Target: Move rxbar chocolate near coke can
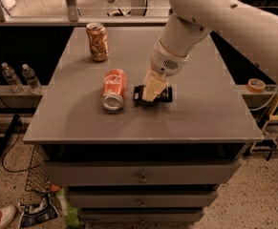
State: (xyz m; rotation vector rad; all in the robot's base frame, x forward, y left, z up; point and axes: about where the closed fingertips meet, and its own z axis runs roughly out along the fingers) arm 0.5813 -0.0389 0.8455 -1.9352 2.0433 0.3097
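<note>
Nearest you, the flat grey counter [200,120] sits on a cabinet with metal-knobbed drawers [141,173]. On its matte top the coke can [114,87], a red aluminium cylinder with white script, lies on its side with its silver end facing the front edge. Just right of the coke can, close but not touching, you see the rxbar chocolate [166,96], a small flat black rectangle lying flat on the counter. The cream-coloured end effector [153,93] is directly on top of the bar, covering its middle, with both black ends showing on either side. You cannot tell how far open it is, or whether it grips the bar. Behind the coke can, toward the back-left corner, a tan-and-orange patterned can [97,42] stands upright.
</note>
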